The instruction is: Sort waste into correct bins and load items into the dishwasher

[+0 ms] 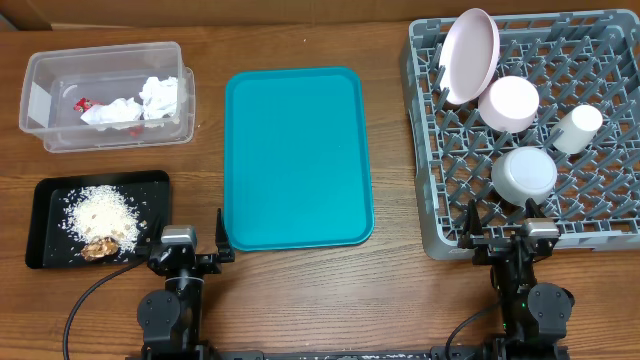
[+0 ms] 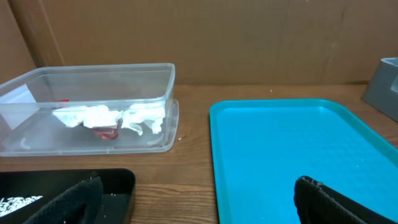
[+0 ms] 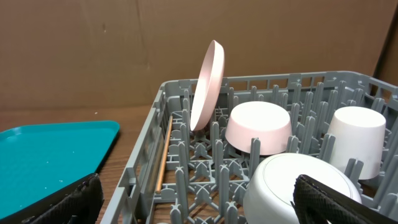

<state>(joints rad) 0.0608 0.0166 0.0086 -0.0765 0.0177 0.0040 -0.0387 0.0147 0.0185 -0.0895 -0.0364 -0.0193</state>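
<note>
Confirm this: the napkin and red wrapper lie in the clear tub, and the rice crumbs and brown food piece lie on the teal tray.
Wrong tray. The overhead view shows the rice crumbs and brown food piece on the black tray, not the teal tray. The napkin and red wrapper do lie in the clear tub.

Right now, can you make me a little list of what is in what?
clear rectangular plastic tub: crumpled white paper napkin, small red wrapper
shallow black rectangular tray: pale rice-like crumbs, brown lumpy food piece
square grey plastic dish rack: round pale pink plate, upturned pale pink bowl, upturned white bowl, small white cup
left gripper: open
right gripper: open
</note>
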